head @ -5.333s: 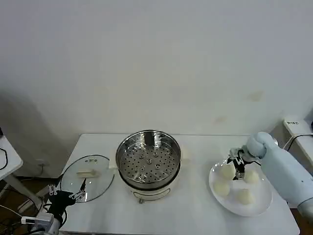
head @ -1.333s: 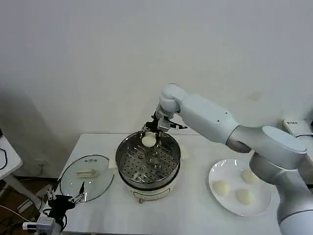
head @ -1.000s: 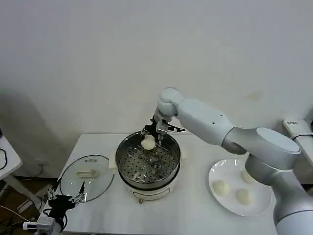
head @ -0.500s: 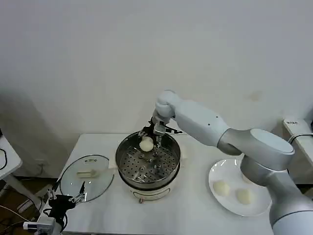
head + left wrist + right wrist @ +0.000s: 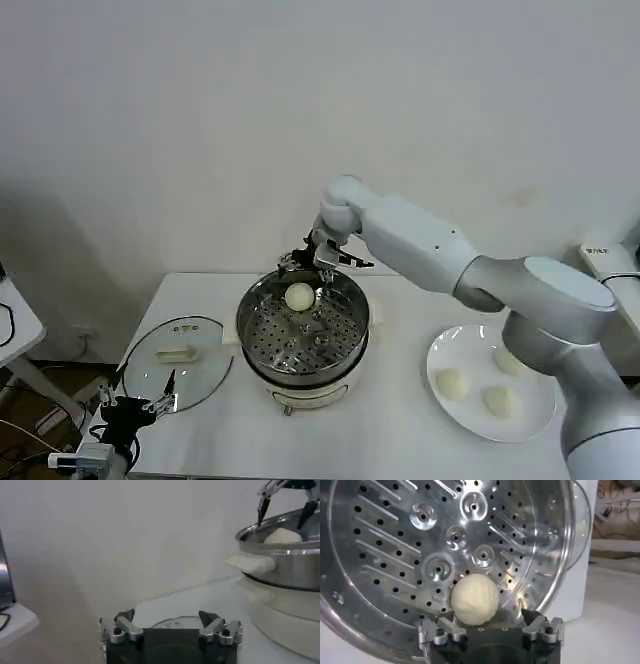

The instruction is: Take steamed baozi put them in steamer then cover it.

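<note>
The steamer stands mid-table, shiny, with a perforated tray. One steamed baozi lies on the tray near the back wall, also seen as the baozi and the baozi. My right gripper hovers open just above it, fingers apart and off the bun; in its wrist view the right gripper straddles the bun. Three more baozi rest on a white plate. The cover lies flat left of the steamer. My left gripper waits open by the lid's front edge.
A white wall rises close behind the table. The steamer's cream base sits on short feet. A small side table edge shows at far left, and a white box at far right. Bare tabletop lies between steamer and plate.
My right gripper brought a baozi from the plate over the steamer, lowered it and opened. The bun now lies free on the tray and the gripper has lifted slightly. The left arm stayed put.
</note>
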You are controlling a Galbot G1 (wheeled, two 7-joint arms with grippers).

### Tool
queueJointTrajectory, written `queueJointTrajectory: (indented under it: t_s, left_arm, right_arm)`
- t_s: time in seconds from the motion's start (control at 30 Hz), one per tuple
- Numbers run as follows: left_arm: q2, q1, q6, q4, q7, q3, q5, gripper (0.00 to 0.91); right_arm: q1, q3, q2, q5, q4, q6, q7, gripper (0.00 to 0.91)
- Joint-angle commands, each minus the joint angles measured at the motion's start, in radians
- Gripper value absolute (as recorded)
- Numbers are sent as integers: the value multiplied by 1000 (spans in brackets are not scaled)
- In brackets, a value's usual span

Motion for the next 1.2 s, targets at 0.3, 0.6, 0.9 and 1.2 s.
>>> queueJointTrajectory:
  t_s: [0.3, 0.6, 0.9, 1.2]
  left_arm:
    - [4, 16, 10, -62, 9, 20, 0, 907]
    - [20, 34, 10, -81, 11, 40, -2, 907]
    - [34, 31, 10, -84, 8, 59, -6, 907]
    - [37, 37, 13, -100, 4, 62, -12, 907]
  right_arm:
    - [123, -4, -337, 345, 378, -370, 47, 907]
    - [117, 3, -532, 472, 476, -551, 50, 907]
    - [125, -24, -742, 513, 627, -899, -70, 907]
    - [108, -97, -866, 493, 691, -1014, -144, 907]
